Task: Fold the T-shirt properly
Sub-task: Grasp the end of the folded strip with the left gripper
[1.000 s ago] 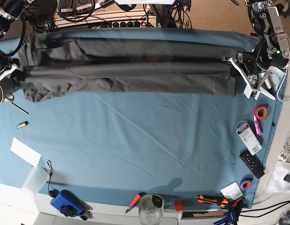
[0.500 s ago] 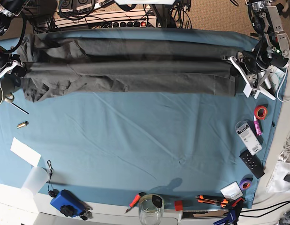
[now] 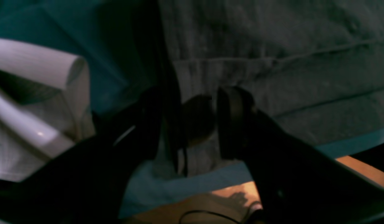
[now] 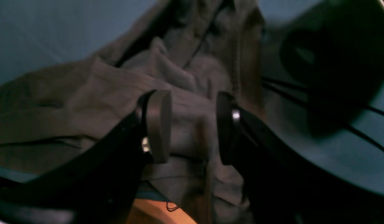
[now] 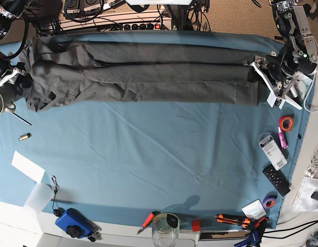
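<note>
The large dark charcoal-grey cotton T-shirt [image 5: 141, 72] lies stretched into a long band across the far part of the tabletop, on the teal-blue table cloth [image 5: 159, 154], with lengthwise folds running along it. Its end on the base view's left is bunched and wrinkled; the end on the right looks flatter and squarer.

In the left wrist view, the left gripper [image 3: 187, 124] stands with its jaws parted over the shirt's hemmed edge near the cloth's border. Grey fabric shows in the gap, but neither pad appears to press on it, so I judge nothing is held. In the right wrist view, the right gripper [image 4: 192, 127] also has its jaws apart, with rumpled shirt fabric lying loose between and below them, not pinched.

The step in hand looks like a release: both ends of the band are set down after a lengthwise fold, and each arm sits at its own end of the shirt. The lengthwise narrowing seems largely done, while the crosswise folds are still to come.

The next move probably calls for lifting both grippers clear of the cloth without dragging the fabric, then taking hold of one end through all layers to carry it over toward the other. The crumpled left-hand end may need smoothing first, since loose layers there could slip apart.
</note>
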You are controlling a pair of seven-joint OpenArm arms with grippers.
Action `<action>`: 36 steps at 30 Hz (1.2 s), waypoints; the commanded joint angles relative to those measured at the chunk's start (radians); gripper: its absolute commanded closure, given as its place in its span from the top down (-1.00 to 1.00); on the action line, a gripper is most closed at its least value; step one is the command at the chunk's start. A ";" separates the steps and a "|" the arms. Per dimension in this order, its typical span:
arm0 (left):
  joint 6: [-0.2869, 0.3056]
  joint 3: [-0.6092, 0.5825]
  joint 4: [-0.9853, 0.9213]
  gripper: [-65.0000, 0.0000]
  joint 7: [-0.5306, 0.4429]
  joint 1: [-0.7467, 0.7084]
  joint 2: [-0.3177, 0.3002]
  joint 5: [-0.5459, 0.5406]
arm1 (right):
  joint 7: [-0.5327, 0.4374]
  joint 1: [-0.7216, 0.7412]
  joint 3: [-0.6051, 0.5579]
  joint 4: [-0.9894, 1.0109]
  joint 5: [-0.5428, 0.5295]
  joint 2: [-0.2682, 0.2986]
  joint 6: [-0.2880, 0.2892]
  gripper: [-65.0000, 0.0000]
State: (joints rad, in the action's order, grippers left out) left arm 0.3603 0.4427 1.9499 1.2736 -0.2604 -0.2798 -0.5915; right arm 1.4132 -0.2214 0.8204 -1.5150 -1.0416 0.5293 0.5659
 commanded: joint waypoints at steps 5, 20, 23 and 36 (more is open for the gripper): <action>0.004 0.008 0.055 -0.10 -0.067 0.006 -0.011 0.000 | -0.017 0.009 0.061 -0.017 -0.017 0.031 -0.002 -0.26; -0.053 0.007 -0.023 0.06 -0.077 0.005 0.021 0.043 | -0.017 0.008 0.098 -0.017 -0.016 0.031 -0.002 -0.26; -0.053 0.007 -0.023 0.06 -0.078 0.005 0.034 0.072 | -0.017 0.008 0.098 -0.017 -0.016 0.031 -0.002 -0.26; -0.075 0.007 -0.031 -0.05 -0.088 0.005 0.037 0.074 | -0.017 0.008 0.098 -0.017 -0.017 0.031 -0.002 -0.26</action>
State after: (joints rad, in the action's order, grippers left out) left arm 0.2848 0.4465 1.9041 1.1988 -0.2623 -0.2325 -0.5087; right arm 1.4136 -0.2192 0.9089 -1.5146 -1.0420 0.5266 0.5659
